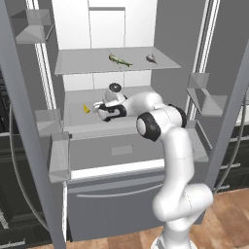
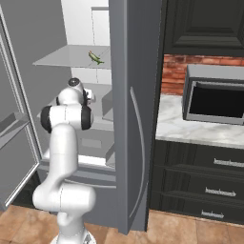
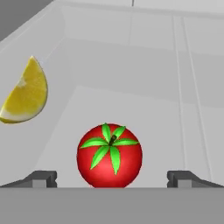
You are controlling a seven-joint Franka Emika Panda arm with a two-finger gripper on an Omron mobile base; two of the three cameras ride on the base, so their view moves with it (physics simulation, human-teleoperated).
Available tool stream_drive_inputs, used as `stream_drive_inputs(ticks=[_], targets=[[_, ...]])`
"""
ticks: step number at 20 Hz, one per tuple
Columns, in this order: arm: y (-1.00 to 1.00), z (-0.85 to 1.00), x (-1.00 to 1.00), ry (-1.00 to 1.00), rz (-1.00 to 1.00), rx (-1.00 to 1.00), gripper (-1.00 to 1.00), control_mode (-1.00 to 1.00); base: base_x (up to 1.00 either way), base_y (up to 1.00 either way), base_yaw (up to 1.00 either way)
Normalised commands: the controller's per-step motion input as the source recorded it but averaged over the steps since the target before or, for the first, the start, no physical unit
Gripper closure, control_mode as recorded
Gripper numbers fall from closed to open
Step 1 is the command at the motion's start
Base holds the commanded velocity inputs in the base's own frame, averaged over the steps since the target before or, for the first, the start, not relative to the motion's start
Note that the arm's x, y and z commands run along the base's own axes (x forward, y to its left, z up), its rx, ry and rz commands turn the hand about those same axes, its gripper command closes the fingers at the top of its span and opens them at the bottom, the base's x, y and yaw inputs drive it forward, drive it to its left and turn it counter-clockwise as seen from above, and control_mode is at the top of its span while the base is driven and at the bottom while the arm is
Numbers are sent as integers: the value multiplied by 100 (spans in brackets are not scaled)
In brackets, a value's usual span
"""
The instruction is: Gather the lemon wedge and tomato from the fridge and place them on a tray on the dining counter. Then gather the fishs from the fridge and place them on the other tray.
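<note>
Hand view is showing the tomato (image 3: pixel 109 155) sitting dead centre between the two dark fingertips (image 3: pixel 41 178), which are standing wide apart on either side of it without touching. The claw (image 3: pixel 111 179) is fully spread and gripping nothing. The lemon wedge (image 3: pixel 25 94) is lying well to the left of the tomato on the same white shelf (image 3: pixel 144 113), resting on its curved rind.

Judgement: the claw is lining up on the tomato for a pick, so the gather step is barely starting; both items are still inside the fridge (image 1: pixel 29 121).

Left base view is giving the wider context: the arm is reaching into the open fridge at the middle shelf, with the lemon wedge (image 1: pixel 86 109) just left of the claw (image 1: pixel 100 110). The tomato itself is hidden there behind the hand. On the upper shelf the fishs (image 1: pixel 120 60) are lying apart from each other, untouched.

Right base view is catching one fish (image 2: pixel 96 58) past the fridge door.
</note>
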Motion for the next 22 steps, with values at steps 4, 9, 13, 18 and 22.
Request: stream_drive_inputs(ticks=[4,9,13,18,22], targets=[[0,-15,29,0,0,-3,-100,-100,0,0,0],[0,-9,14,0,0,-2,-100,-100,0,0,0],[0,-11,6,0,0,0,-100,-100,0,0,0],[1,-7,2,0,1,0,100,-100,0,0,0],[5,-15,0,0,0,0,100,-100,0,0,0]])
